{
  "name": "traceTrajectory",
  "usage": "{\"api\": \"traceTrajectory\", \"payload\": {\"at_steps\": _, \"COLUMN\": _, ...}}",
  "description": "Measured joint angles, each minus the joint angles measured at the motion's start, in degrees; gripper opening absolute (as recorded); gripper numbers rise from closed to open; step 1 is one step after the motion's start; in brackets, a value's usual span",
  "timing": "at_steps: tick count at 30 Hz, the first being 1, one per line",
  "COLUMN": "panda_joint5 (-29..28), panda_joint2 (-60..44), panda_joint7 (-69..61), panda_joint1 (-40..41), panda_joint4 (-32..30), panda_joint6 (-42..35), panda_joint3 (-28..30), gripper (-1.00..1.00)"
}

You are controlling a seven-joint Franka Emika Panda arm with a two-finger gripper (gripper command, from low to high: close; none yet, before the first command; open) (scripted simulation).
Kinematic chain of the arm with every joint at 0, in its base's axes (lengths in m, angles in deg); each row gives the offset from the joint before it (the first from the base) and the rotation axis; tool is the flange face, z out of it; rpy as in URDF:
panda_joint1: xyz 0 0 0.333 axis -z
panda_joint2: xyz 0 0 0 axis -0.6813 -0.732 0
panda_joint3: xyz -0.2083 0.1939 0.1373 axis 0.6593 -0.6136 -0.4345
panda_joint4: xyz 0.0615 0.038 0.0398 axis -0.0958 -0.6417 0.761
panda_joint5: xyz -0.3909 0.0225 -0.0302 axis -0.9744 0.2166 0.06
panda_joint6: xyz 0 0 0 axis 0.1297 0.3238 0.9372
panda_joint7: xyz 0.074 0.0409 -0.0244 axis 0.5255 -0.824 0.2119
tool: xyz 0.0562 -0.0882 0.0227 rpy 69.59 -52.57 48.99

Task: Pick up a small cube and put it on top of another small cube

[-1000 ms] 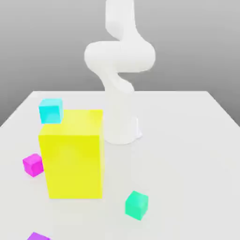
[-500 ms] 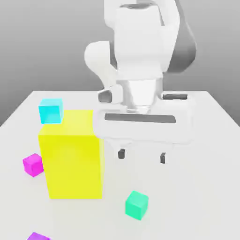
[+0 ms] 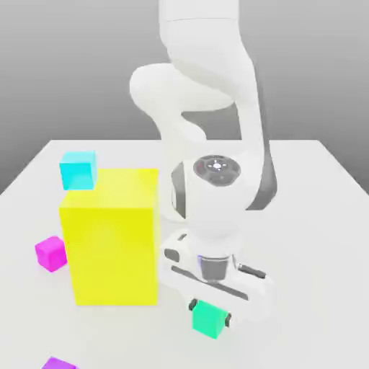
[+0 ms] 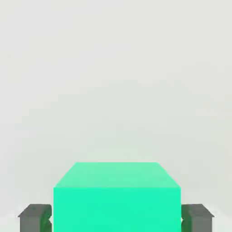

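Since the earlier frames the arm has swung down from a raised, folded pose to the near part of the table (image 3: 303, 216), and the gripper (image 3: 210, 310), previously spread wide in mid-air, now sits low around the small cube (image 3: 209, 318).

The small cube rests on the table, near the front edge, just off the yellow block (image 3: 112, 238) toward the exterior view's right. In the hand view the small cube (image 4: 117, 199) lies between the two dark fingers (image 4: 35, 217), one on each opposite side face. The jaws stand closed in against those faces with little or no gap showing; whether they press firmly enough to carry the cube cannot be confirmed while it sits on the table.

Handling, as a judgement: the cube appears rigid, plain and matte, with flat parallel sides, so it should neither deform nor roll. Being far smaller than the block, it is likely light. Smooth faces may slip under a weak or off-centre pinch. The correct hold is across two opposite side faces, centred, at about mid-height, fingers square to the faces, which matches the present placement.

A cyan cube (image 3: 78, 170) sits on top of the block and a magenta cube (image 3: 51, 253) beside it; both lie well apart from the gripper.
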Motion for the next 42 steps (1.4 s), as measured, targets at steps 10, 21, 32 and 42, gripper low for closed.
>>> {"api": "traceTrajectory", "payload": {"at_steps": 10, "panda_joint5": 1.4, "panda_joint2": 10.9, "panda_joint7": -2.7, "panda_joint1": 0.8, "panda_joint4": -0.8, "panda_joint6": -9.6, "panda_joint3": -1.7, "gripper": -1.0}}
{"api": "traceTrajectory", "payload": {"at_steps": 21, "panda_joint5": -13.6, "panda_joint2": 10.7, "panda_joint7": -28.4, "panda_joint1": 6.6, "panda_joint4": 8.7, "panda_joint6": -13.8, "panda_joint3": 2.6, "gripper": -1.0}}
{"api": "traceTrajectory", "payload": {"at_steps": 32, "panda_joint5": -23.5, "panda_joint2": 15.7, "panda_joint7": -57.5, "panda_joint1": 17.3, "panda_joint4": 10.5, "panda_joint6": -17.5, "panda_joint3": 8.3, "gripper": -1.0}}
{"api": "traceTrajectory", "payload": {"at_steps": 42, "panda_joint5": -30.7, "panda_joint2": 19.8, "panda_joint7": -84.7, "panda_joint1": 27.1, "panda_joint4": 11.5, "panda_joint6": -20.0, "panda_joint3": 12.6, "gripper": -1.0}}
